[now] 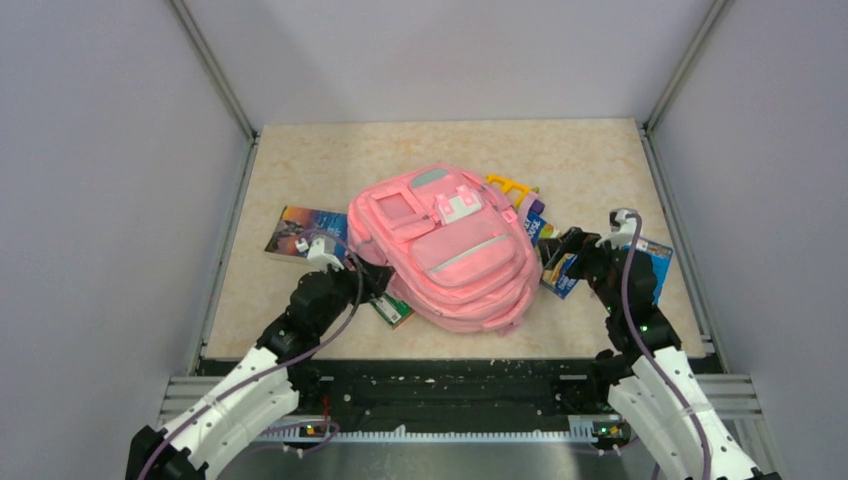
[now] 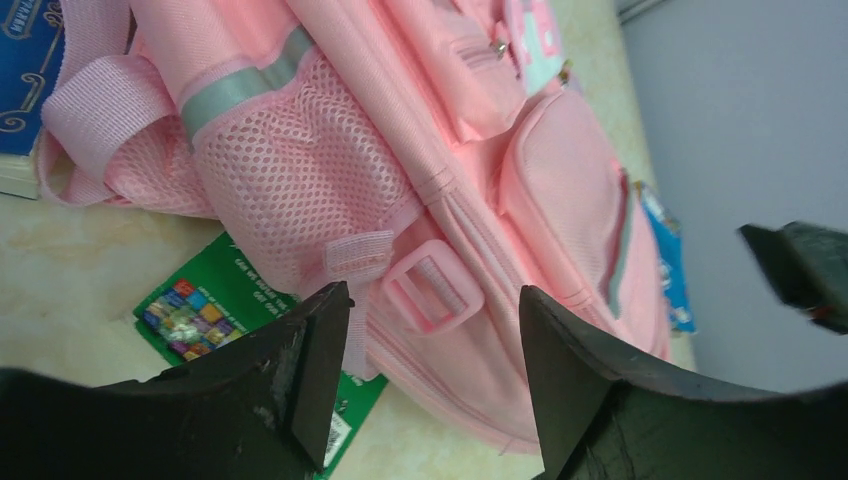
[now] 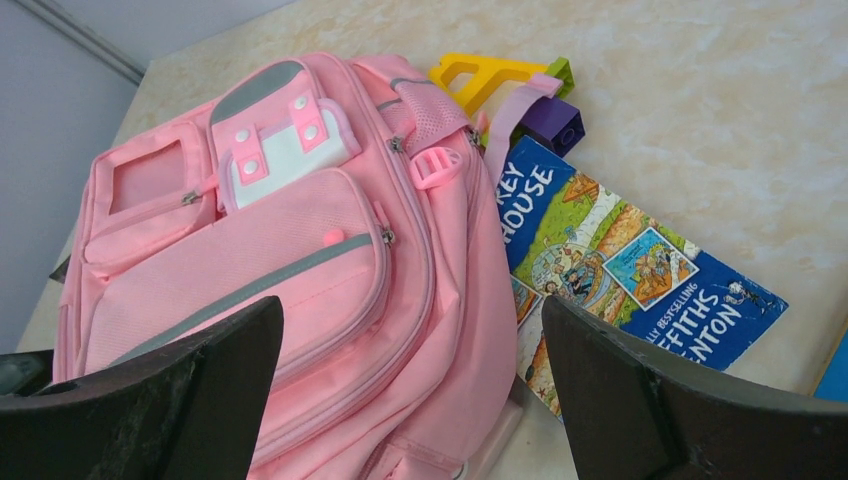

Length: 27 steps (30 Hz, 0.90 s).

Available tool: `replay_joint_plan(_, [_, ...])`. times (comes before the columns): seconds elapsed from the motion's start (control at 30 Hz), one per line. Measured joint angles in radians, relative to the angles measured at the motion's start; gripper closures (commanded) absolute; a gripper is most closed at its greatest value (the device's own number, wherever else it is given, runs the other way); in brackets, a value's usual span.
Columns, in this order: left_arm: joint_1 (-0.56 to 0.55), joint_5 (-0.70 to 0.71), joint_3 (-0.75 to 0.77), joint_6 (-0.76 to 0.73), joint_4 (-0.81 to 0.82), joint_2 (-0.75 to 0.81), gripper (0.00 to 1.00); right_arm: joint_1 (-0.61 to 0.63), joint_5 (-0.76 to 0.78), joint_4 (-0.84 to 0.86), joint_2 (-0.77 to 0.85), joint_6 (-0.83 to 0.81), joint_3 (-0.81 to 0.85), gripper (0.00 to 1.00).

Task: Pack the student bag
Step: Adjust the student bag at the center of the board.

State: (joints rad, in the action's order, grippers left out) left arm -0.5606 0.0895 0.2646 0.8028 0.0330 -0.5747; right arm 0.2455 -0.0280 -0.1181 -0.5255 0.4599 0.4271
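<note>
At table centre: student bag (image 1: 445, 250) is laid flat.
Bag's 8 o'clock: left gripper (image 2: 432, 292), fingers are spread.
Bag's 3 o'clock: right gripper (image 3: 410, 305), fingers are spread wide.

1. The student bag (image 1: 450, 250) is a large pink fabric backpack with pale grey-mint trim stripes.
2. It lies flat with its front up, near the middle of the bench (image 1: 300, 160), its top end toward the far side.
3. Its front carries zipped pockets, which look closed, and a white-pink patch.
4. Each side has a mesh pocket and a pink strap buckle.
</note>
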Motion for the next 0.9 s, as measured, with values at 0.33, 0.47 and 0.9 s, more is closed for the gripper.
replay_joint_plan(0.33, [0.002, 0.032, -0.146, 0.246, 0.072, 0.135, 0.26, 0.000, -0.122, 0.030, -0.243, -0.093, 0.068, 0.01])
replay_joint_plan(0.47, [0.002, 0.024, -0.148, 0.273, 0.129, 0.045, 0.23, 0.000, -0.189, 0.039, -0.425, -0.137, 0.163, 0.01])
replay_joint_plan(0.9, [0.003, -0.065, -0.129, 0.284, 0.351, -0.244, 0.17, -0.046, -0.462, 0.078, -0.923, -0.225, 0.351, 0.05])
